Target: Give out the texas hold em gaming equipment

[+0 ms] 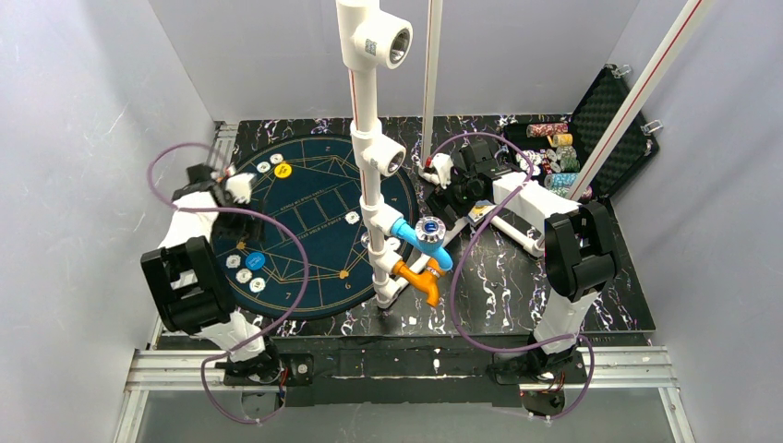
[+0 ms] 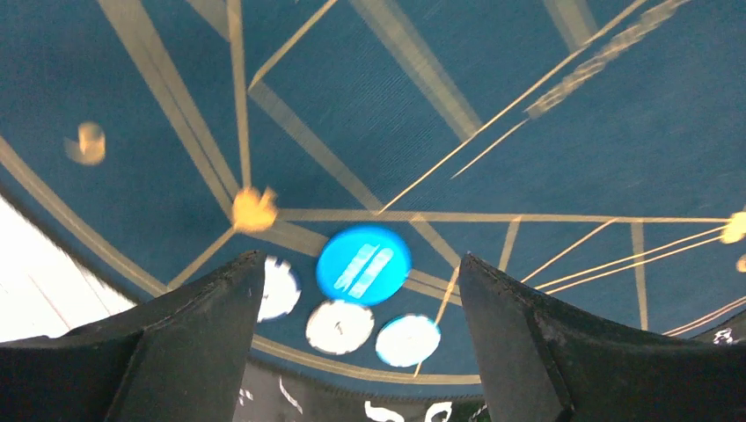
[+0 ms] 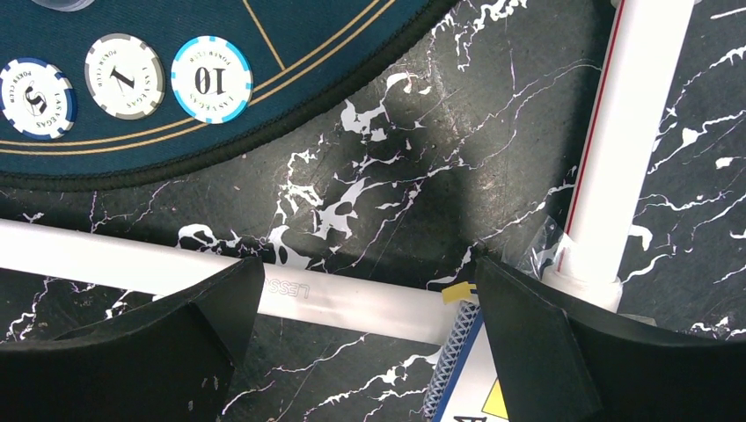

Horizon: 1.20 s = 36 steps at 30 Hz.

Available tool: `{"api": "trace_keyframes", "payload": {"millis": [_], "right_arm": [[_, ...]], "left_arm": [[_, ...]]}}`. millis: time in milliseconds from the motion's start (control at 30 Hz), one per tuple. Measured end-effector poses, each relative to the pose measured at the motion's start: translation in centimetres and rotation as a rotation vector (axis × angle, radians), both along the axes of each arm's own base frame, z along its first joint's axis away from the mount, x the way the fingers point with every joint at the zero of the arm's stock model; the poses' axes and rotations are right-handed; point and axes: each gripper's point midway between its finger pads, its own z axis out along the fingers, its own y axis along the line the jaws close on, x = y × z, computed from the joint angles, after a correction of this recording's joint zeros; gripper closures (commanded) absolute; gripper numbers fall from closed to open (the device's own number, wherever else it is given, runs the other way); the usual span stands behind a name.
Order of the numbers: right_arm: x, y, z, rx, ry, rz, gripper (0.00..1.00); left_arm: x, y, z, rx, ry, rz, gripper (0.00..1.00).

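Hovering left tool (image 2: 359, 262) spread above blue chip (image 2: 363, 265) lying flat, face-up | right tool (image 3: 367, 265) spread, empty

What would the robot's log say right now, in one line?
left gripper: open, empty | right gripper: open, empty | blue chip: on mat, beside white chips

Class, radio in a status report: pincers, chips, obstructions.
Left pincer open, empty. Right pincer open, over white pipe. Chips on mat, more in case. Pipe stand crowds mid-table.
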Motion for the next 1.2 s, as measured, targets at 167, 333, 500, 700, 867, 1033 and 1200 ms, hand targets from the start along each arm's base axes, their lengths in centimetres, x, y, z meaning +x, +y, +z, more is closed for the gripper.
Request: {"api": "trace_keyframes", "payload": {"millis": [167,333,500,700,867,1033,1200], "right_arm": [[0.2,0.2,0.3,0.006,0.0,-0.001,0.0],[0.4,0.4,0.7,0.016,0.0,-0.008,0.0],[0.4,0.4,0.8,0.02,0.006,-0.018,0.0],[0.5,0.3,0.7,0.014,0.001,-0.023,0.0],[0.7,0.2,0.7,0.005,-0.004,-0.029,0.0],[0.7,0.1,0.7,0.003,-0.006,-0.031,0.0],[0.7,0.1,0.7,0.002,-0.006,-0.032,0.0]], "left_arm": [[5.5,-6.7,4.0,0.034,-0.122,-0.22,0.22],[9.8,-13.5,5.0,-0.001,-0.166,-0.355,0.24],[11.4,-18.8,1.8,-0.034,-0.101,-0.439,0.27],[10.9,-23.0,-1.4,-0.029,-0.036,-0.518,0.3],[11.0,-25.3,-1.8,-0.014,-0.045,-0.565,0.32],[11.6,-26.1,-2.1,0.012,-0.063,-0.58,0.38],[11.6,-26.2,-3.6,0.035,-0.04,-0.589,0.44]]}}
